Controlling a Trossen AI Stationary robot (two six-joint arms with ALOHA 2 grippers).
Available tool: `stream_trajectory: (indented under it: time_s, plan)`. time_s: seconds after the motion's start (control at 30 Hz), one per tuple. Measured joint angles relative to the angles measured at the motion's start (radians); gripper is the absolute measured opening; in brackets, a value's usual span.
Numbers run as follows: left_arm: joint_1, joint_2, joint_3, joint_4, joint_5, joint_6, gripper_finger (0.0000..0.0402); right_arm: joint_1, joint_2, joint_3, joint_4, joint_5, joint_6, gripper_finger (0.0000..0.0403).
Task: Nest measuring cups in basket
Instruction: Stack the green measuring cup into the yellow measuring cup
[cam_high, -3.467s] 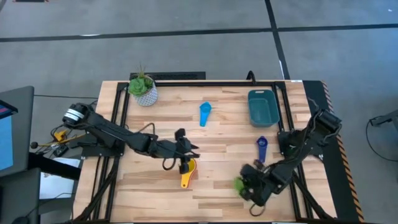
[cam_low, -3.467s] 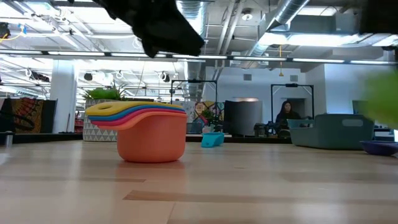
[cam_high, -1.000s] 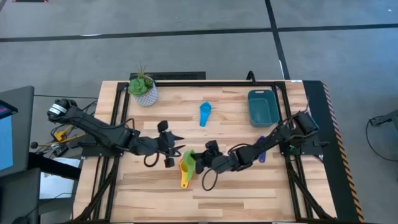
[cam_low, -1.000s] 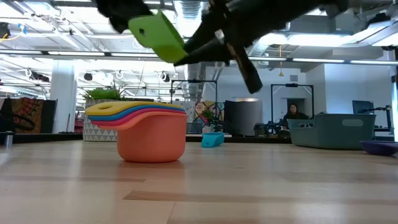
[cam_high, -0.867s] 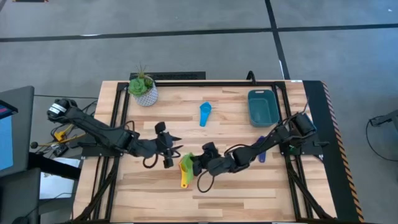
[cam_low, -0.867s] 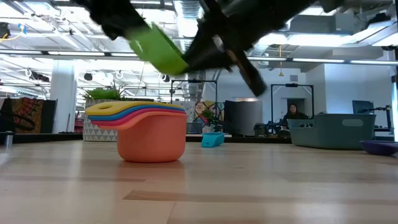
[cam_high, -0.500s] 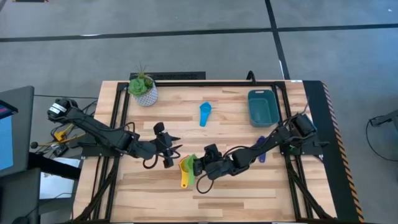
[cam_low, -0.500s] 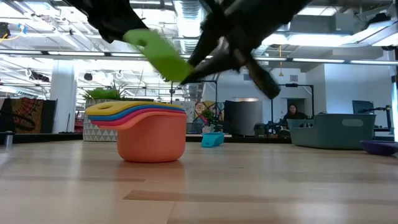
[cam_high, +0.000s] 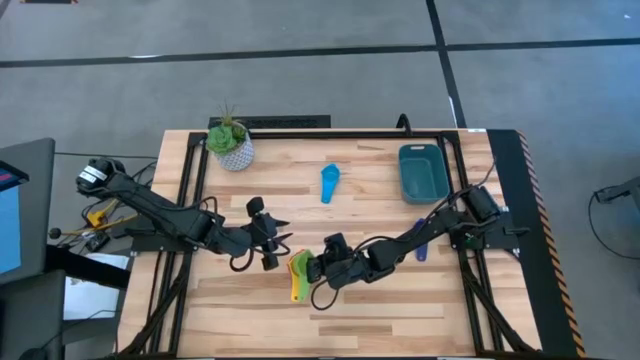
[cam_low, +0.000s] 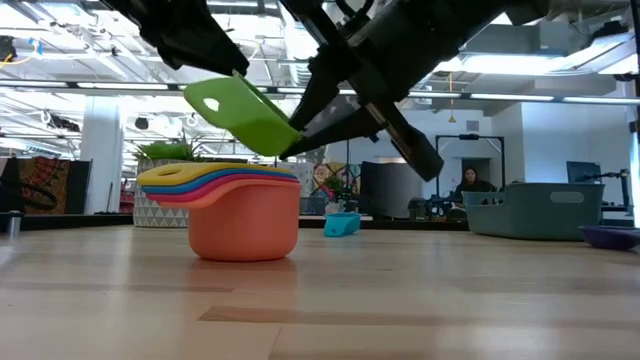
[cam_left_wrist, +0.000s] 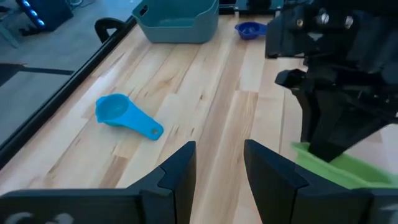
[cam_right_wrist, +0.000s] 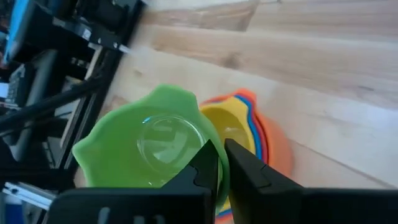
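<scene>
A stack of nested cups, orange outermost and yellow on top, stands on its base near the table's middle. My right gripper is shut on the green cup and holds it just above the stack. My left gripper is open and hovers to the left of the stack. The light blue cup lies alone on the wood. A blue cup lies half under my right arm. The teal basket sits at the far right. My right gripper pinches the green cup's rim, one finger inside the bowl and one outside. The fingers come slanting down from the table's right side. The cup is lifted clear and tilted, its flat handle end highest, right over the stack.
A white pot with a green plant stands at the far left corner. Black frame rails run along the table's left and right edges. Bare wood lies between the light blue cup and the basket.
My right gripper has carried the green cup toward the table's left and near edge and raised it until it hangs just above the stack, tipping it further. The stack has stayed where it was.
</scene>
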Motion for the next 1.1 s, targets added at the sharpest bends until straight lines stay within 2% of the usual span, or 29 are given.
stream_trajectory:
  time_s: [0.2,0.53,0.67,0.73,0.83,1.0,1.1]
  plan:
    - [0.0,0.002,0.0,0.007,-0.002,-0.002,0.0125,0.001,0.0,0.0,-0.02,-0.018,0.014,0.0078]
    - [0.002,0.002,0.0,0.011,-0.003,-0.003,0.0125,-0.006,0.0,0.0,0.029,-0.018,0.023,0.0172]
    - [0.004,0.002,0.0,0.007,-0.002,-0.004,0.0125,-0.006,-0.007,-0.001,0.013,-0.022,-0.017,0.0195]
    - [0.004,0.002,0.0,-0.006,0.0,-0.013,0.0125,-0.009,-0.022,-0.001,-0.003,-0.032,-0.063,0.0199]
    - [-0.002,0.002,0.0,-0.067,0.016,-0.066,0.0125,-0.012,-0.065,0.0,-0.116,-0.043,-0.117,0.0197]
    - [-0.052,0.002,-0.024,-0.192,0.049,-0.211,0.0125,0.003,-0.118,0.001,-0.315,-0.044,-0.193,0.0176]
    - [-0.093,0.003,-0.081,-0.185,0.124,-0.298,0.0125,0.016,-0.094,-0.002,-0.336,-0.1,-0.191,0.0155]
